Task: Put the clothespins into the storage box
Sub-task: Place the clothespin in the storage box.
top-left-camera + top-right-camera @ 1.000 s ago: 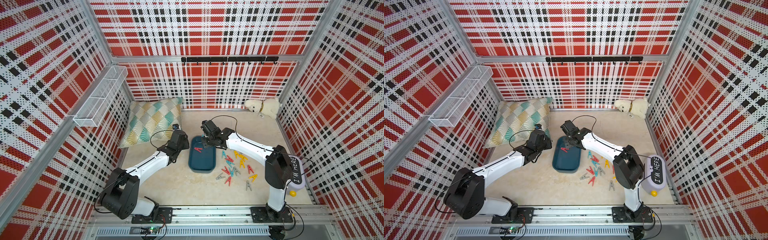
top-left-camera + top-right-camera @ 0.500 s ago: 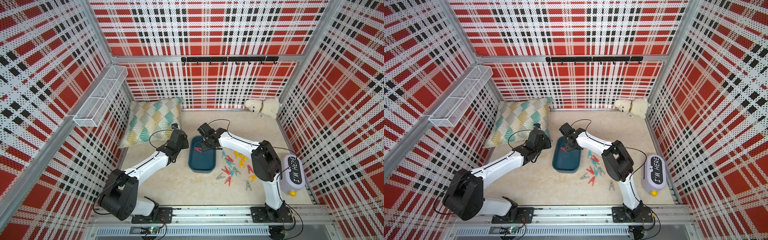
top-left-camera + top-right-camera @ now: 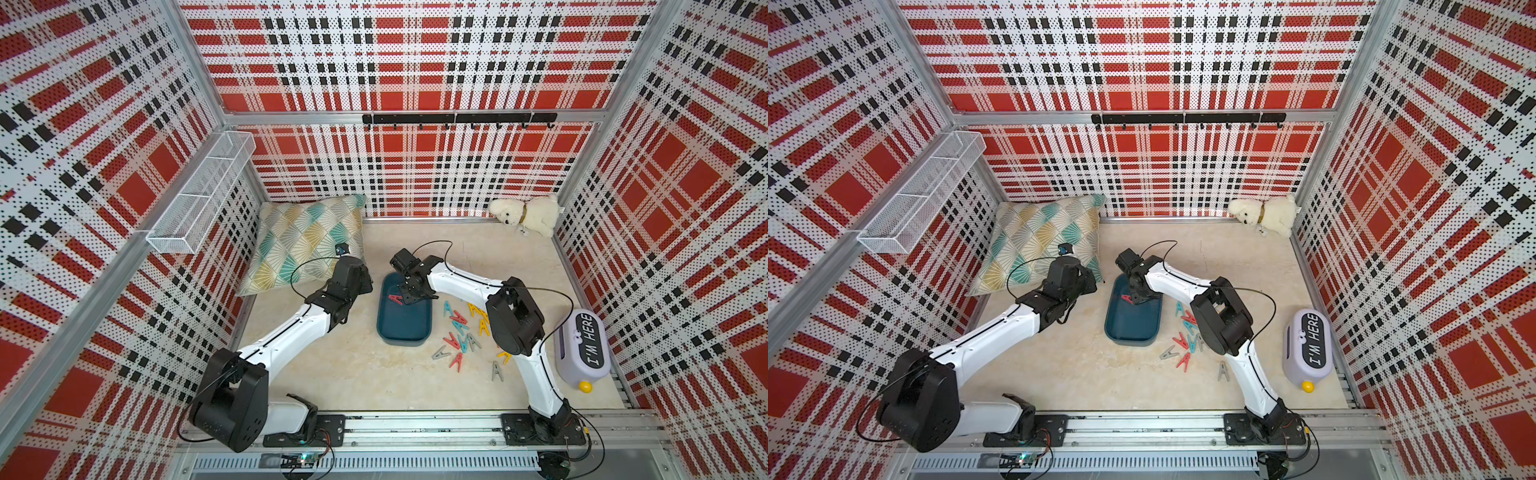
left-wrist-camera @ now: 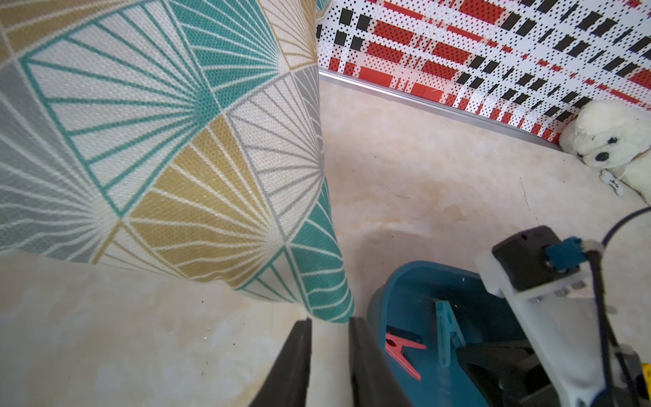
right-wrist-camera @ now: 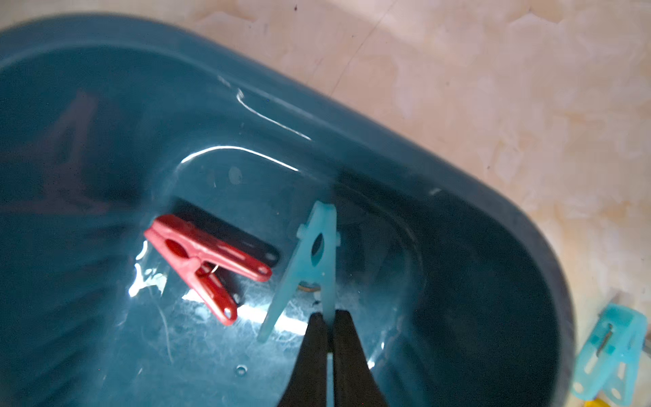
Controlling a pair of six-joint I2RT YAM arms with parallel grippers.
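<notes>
Beige stone-look tabletop [image 3: 365, 374], fenced by red plaid walls, carries the storage box [image 3: 403, 328] at its middle. The right gripper [image 5: 327, 317] is clenched on one leg tip of a light blue clothespin [image 5: 317, 246], hanging it within the box's far end beside a red clothespin [image 5: 200, 260] that lies on the box floor. The left gripper [image 4: 329, 322] hovers empty with its jaws narrowly parted, just left of the box by the pillow [image 4: 158, 141] corner. The remaining clothespins [image 3: 461, 328] lie scattered right of the box, some touching.

The clips look light, stiff and smooth, so they are likely to pivot in a thin pinch. Gripping across both legs near the spring seems safer. The box's low walls ask for little lift. Open floor lies near the box, though the right arm's elbow overhangs the pile.
</notes>
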